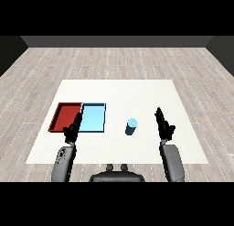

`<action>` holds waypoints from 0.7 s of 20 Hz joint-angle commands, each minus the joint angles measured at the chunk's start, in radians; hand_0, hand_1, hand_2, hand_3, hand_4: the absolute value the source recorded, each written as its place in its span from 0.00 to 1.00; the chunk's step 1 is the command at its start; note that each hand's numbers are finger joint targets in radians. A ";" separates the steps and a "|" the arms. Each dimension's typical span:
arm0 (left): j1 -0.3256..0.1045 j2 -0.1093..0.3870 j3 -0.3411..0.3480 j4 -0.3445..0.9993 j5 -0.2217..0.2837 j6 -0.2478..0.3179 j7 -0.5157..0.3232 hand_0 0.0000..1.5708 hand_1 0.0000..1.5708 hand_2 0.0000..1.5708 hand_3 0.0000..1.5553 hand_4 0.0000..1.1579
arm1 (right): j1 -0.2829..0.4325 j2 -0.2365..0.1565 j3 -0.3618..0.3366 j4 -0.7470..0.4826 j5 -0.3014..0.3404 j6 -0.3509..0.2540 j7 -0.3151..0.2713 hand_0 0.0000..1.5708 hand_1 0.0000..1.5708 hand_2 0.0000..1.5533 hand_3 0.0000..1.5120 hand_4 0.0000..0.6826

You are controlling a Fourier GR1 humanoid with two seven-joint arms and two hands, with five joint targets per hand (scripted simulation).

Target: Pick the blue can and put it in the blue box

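Blue can [131,126] stands upright between light blue tray [93,117] and right hand [164,125], fingers released

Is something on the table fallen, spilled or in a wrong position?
Nothing stands out. The blue can stands upright on the white table, right of the light blue tray. The red tray lies square beside it.

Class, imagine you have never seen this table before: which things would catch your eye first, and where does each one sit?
The two bright trays stand out first: the red tray and the light blue tray lie side by side at the table's left. Next comes the blue can, standing upright alone near the middle, right of the trays. The black left hand is by the trays' near edge, and the right hand is raised to the can's right, touching nothing.
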 commanded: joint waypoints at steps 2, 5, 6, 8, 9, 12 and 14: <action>-0.010 0.002 0.022 -0.009 0.002 -0.015 0.000 0.00 0.00 0.00 0.00 0.00 | 0.001 0.002 -0.016 0.010 0.001 0.031 -0.001 0.00 0.00 0.00 0.00 0.00; -0.024 0.015 0.043 -0.026 0.017 -0.027 0.001 0.00 0.00 0.00 0.00 0.00 | 0.005 -0.010 -0.026 0.023 -0.012 0.064 0.000 0.00 0.00 0.00 0.00 0.00; -0.049 0.052 0.083 -0.039 0.048 -0.049 0.020 0.00 0.00 0.00 0.00 0.00 | 0.028 -0.024 -0.028 0.009 -0.025 0.082 0.006 0.00 0.00 0.00 0.00 0.00; -0.062 -0.036 0.041 -0.124 0.076 -0.048 -0.245 0.00 0.00 0.00 0.00 0.00 | -0.012 0.050 -0.005 -0.050 -0.150 0.146 -0.121 0.00 0.00 0.00 0.00 0.00; -0.020 -0.009 0.073 -0.122 0.108 -0.088 -0.296 0.00 0.00 0.00 0.00 0.00 | -0.004 0.026 -0.021 -0.066 -0.170 0.173 -0.125 0.00 0.00 0.00 0.00 0.00; -0.032 -0.003 0.085 -0.096 0.113 -0.105 -0.345 0.00 0.00 0.00 0.00 0.00 | 0.038 0.001 -0.051 -0.007 -0.205 0.242 -0.212 0.00 0.00 0.00 0.00 0.00; 0.014 0.007 0.092 -0.118 0.147 -0.145 -0.355 0.00 0.00 0.00 0.00 0.00 | 0.002 -0.012 -0.090 -0.006 -0.238 0.246 -0.190 0.00 0.00 0.00 0.00 0.00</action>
